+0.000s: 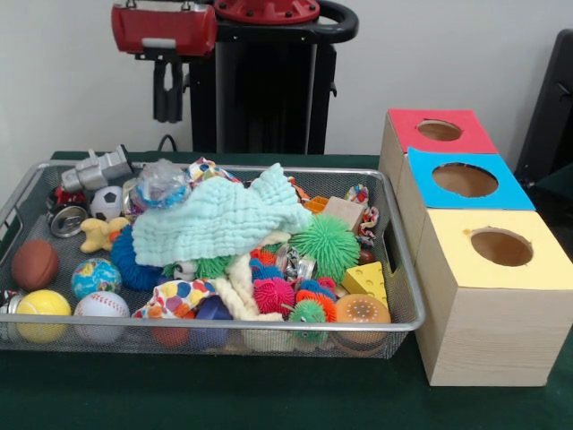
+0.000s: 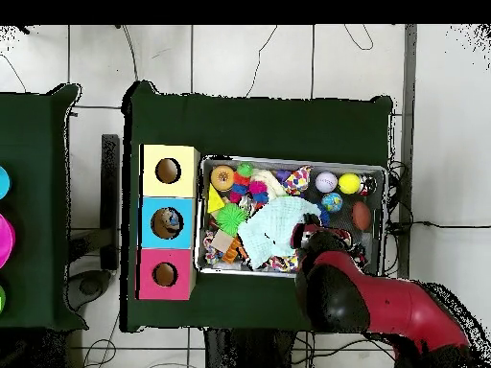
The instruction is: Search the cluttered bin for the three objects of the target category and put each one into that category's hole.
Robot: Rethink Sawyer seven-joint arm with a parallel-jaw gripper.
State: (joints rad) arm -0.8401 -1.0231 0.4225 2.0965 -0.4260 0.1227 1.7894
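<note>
Green desk point(image 1: 269, 394) carries a wire mesh bin point(image 1: 405, 296) packed with toys. Just right of it in the front view, three wooden boxes with round holes: red-topped point(image 1: 407, 121) farthest, blue-topped point(image 1: 506, 193) in the middle, yellow-topped point(image 1: 537, 269) nearest. Mint cloth point(image 1: 224, 219) lies over the pile's centre. Green spiky ball point(image 1: 325, 244) just right of the cloth. Along the bin's left end: baseball point(image 1: 101, 306), yellow ball point(image 1: 42, 305), globe ball point(image 1: 96, 276), brown ball point(image 1: 34, 262). End effector point(image 1: 167, 90) hangs above the bin's far left corner, holding nothing; its jaws are together. Which toys count as targets can't be told.
</note>
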